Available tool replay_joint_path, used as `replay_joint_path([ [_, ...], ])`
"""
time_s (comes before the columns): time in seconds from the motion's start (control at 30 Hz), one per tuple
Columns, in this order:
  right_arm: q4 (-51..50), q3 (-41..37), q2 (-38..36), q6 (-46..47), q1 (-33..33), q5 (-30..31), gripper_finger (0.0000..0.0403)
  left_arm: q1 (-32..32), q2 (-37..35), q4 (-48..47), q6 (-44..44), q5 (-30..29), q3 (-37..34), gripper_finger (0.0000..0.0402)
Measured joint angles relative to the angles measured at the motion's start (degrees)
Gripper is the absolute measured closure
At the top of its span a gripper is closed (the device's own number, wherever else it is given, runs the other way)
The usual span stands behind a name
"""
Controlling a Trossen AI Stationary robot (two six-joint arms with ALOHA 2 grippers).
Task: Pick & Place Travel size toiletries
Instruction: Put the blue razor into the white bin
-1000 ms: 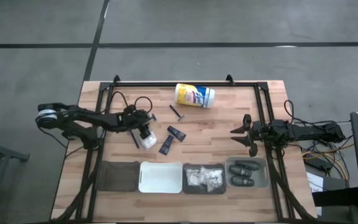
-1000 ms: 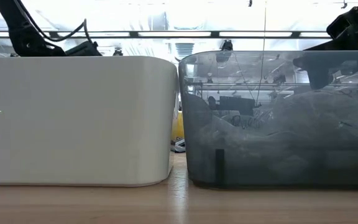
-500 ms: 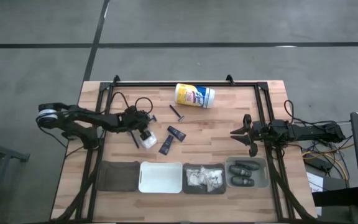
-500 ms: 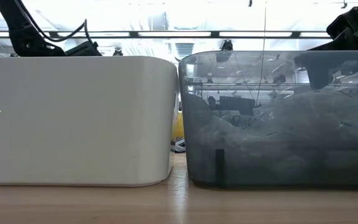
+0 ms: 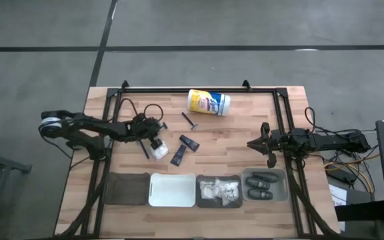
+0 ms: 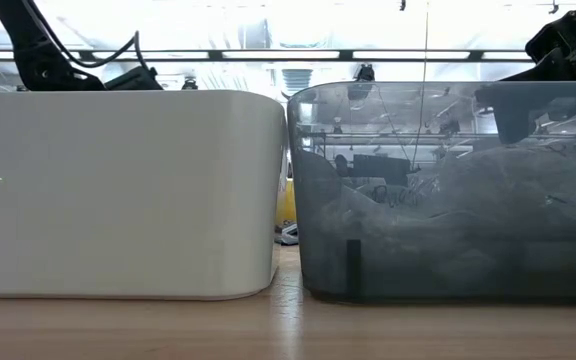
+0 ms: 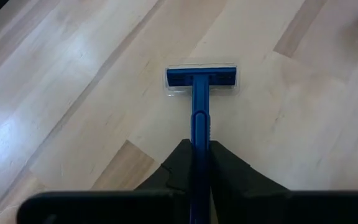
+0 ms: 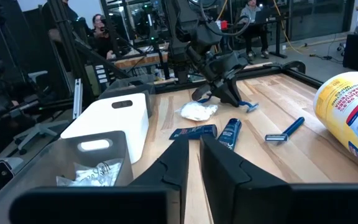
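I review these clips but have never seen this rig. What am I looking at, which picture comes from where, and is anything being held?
Two dark robot arms work at a wooden table, sorting small toiletries into a row of bins.

The overhead picture shows everything. The table-level one is mostly blocked by the white bin and a grey bin. The other two come from cameras on the wrists.

The left gripper is shut on a blue razor, its head against the table. The right gripper holds nothing, its fingers slightly apart.

Loose on the table: another razor, two black tubes, a white packet, and a yellow-and-white canister. Bins already hold packets and dark pods.
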Motion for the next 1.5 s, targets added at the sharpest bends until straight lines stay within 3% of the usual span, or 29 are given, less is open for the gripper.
replay_joint_path([
  [0.27, 0.0, 0.0, 0.0, 0.0, 0.0, 0.0, 0.0361, -0.1, -5.0, 1.6, -0.4, -0.1, -0.1, 0.0366],
  [0.83, 0.0, 0.0, 0.0, 0.0, 0.0, 0.0, 0.0305, -0.6, -20.1, 2.7, -1.2, 2.5, 0.0, 0.0366],
  [1.3, 0.0, 0.0, 0.0, 0.0, 0.0, 0.0, 0.0266, -7.0, -21.4, 7.3, -1.1, 9.2, 0.1, 0.0366],
  [1.5, 0.0, 0.0, 0.0, 0.0, 0.0, 0.0, 0.0251, -11.5, -21.4, 7.7, 6.5, 15.4, 0.1, 0.0366],
])
